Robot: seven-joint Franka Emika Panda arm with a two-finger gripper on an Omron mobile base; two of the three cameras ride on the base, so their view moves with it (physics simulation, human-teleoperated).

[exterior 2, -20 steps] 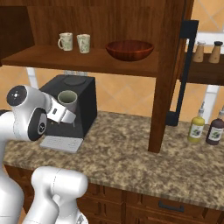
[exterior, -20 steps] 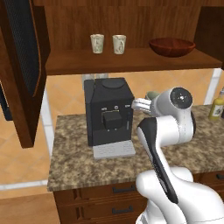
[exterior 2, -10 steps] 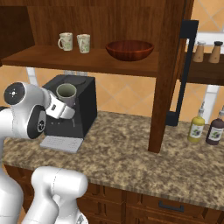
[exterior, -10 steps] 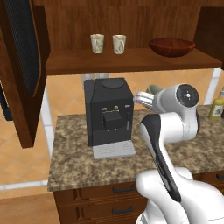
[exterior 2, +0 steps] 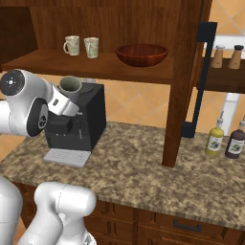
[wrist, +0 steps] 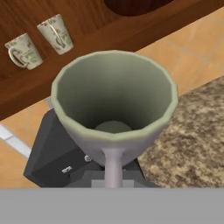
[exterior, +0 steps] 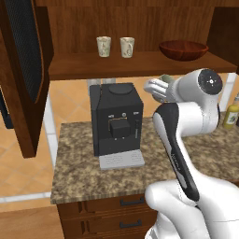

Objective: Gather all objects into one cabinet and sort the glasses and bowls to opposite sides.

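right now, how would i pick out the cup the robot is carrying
Find the black coffee machine on the granite counter, under the wooden cabinet shelf. Just above it, the arm's fingers hold a grey cup. Unlike the two cream cups on the shelf, it is plain grey and off the shelf.

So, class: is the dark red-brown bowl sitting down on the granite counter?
No: the bowl rests on the cabinet shelf, to the right of the two cream cups.
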